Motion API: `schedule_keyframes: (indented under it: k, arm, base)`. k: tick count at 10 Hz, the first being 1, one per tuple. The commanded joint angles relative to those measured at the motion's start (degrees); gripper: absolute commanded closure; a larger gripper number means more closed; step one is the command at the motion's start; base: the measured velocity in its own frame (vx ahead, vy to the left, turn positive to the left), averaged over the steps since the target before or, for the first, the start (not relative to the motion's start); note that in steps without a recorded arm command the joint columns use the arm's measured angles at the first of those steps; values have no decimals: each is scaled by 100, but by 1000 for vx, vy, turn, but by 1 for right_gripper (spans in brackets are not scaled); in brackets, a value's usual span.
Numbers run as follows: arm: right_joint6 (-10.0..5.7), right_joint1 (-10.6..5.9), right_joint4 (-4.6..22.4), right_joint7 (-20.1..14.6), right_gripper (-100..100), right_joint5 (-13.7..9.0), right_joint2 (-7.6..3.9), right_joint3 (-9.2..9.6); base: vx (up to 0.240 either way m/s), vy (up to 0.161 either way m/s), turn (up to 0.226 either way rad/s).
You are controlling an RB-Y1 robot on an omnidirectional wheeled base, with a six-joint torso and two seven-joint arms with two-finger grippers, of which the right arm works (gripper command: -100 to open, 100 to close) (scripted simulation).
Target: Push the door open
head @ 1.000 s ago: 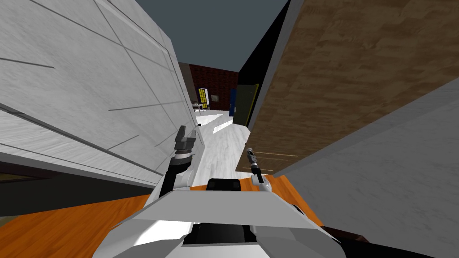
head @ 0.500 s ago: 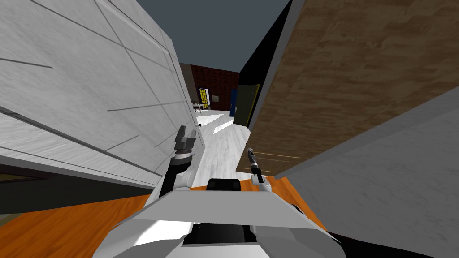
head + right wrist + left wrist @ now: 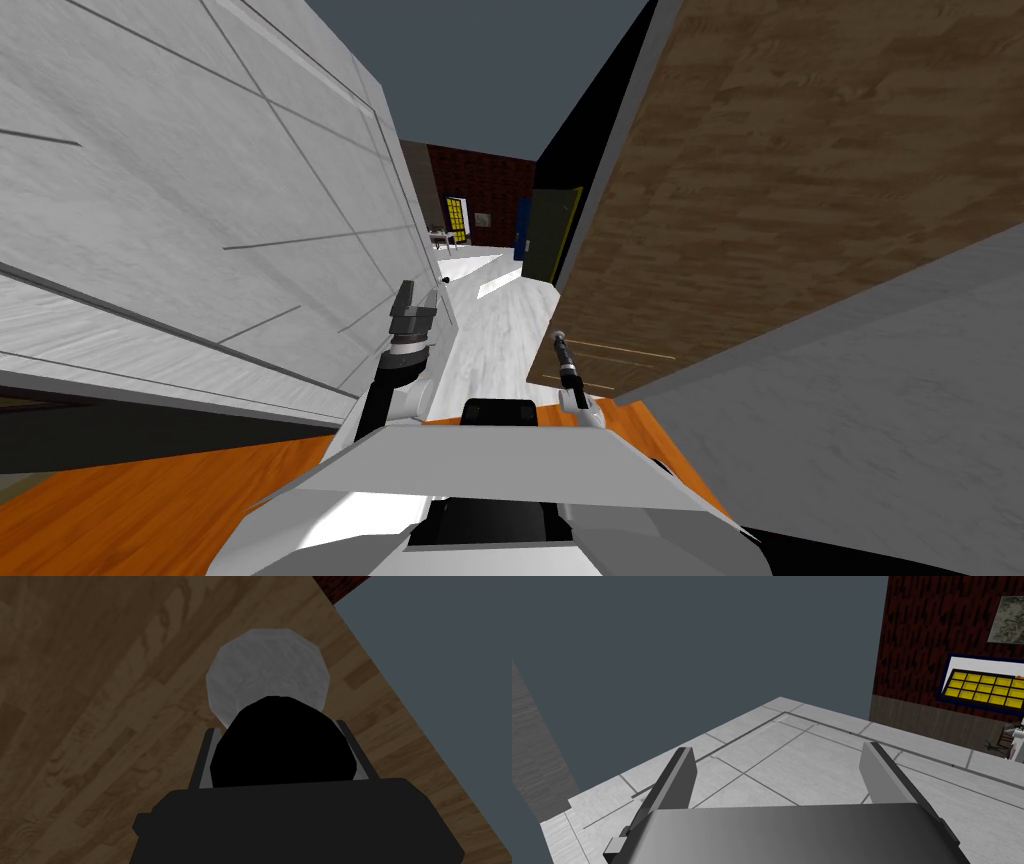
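Brown door (image 3: 90, 676), black knob (image 3: 280, 751) between right hand (image 3: 276, 728) fingers.

An orange wooden floor (image 3: 150, 500) gives way to a pale white floor (image 3: 500, 335) running past a white panelled wall (image 3: 200, 200) toward a dark red brick wall (image 3: 485, 180) with a yellow-paned window (image 3: 455, 215).

Head camera: high, steeply down and forward, between white panelled surface (image 3: 200, 220) and brown wooden door (image 3: 800, 200).
Left wrist camera: along left gripper (image 3: 777, 761), over that surface toward far brick wall (image 3: 480, 180); both shared with head.
Right wrist camera: along right gripper (image 3: 280, 731), very near door, facing black knob (image 3: 280, 748).
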Motion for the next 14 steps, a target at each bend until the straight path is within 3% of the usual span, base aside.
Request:
schedule_keyframes:
  k: [1, 3, 6, 8, 14]
  arm:
    - [-30, -14, -20, -159, 100, -63, -36, -27]
    - [-41, 3, -59, -523, 100, -262, -14, -26]
    - [-47, 12, -80, -851, 100, -367, -2, -25]
    - [-58, 30, -121, -1217, 100, -579, 22, -24]
    - [-76, 59, -186, -2030, 100, -912, 64, -22]
  base:
    - [35, -11, 18]
    - [42, -13, 35]
    - [39, -9, 20]
    - [53, -15, 37]
    - [46, -14, 26]
